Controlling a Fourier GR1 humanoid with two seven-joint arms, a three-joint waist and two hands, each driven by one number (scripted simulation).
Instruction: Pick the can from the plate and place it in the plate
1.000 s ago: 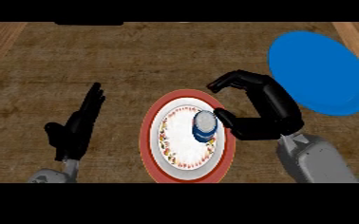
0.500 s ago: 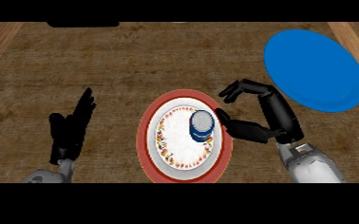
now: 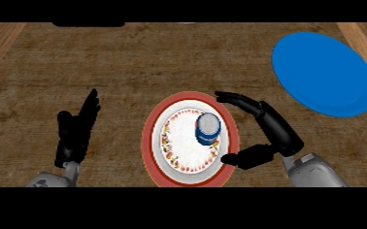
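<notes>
— Where's the can?

— I see the can (image 3: 207, 129) standing upright on the red-rimmed plate (image 3: 153, 135), in the right half of its white centre, grey top facing up at me, blue side below it.

— Is anything holding it?

— No. My right hand (image 3: 271, 128) sits just beside the plate's right edge, curved like a bracket around that side. Its fingers (image 3: 238, 98) arch over the upper right rim and its thumb (image 3: 247, 157) lies over the lower right rim, spread wide apart with the can in the gap but touching neither.

— And the other hand?

— My left hand (image 3: 75, 132) rests near the left edge, well apart from the plate, fingers straight and pointing up, held close together.

— The other plate?

— The blue plate (image 3: 320, 73) lies at the upper right of the wooden counter (image 3: 136, 63), apart from the red-rimmed one, nothing on it that I can see.
</notes>
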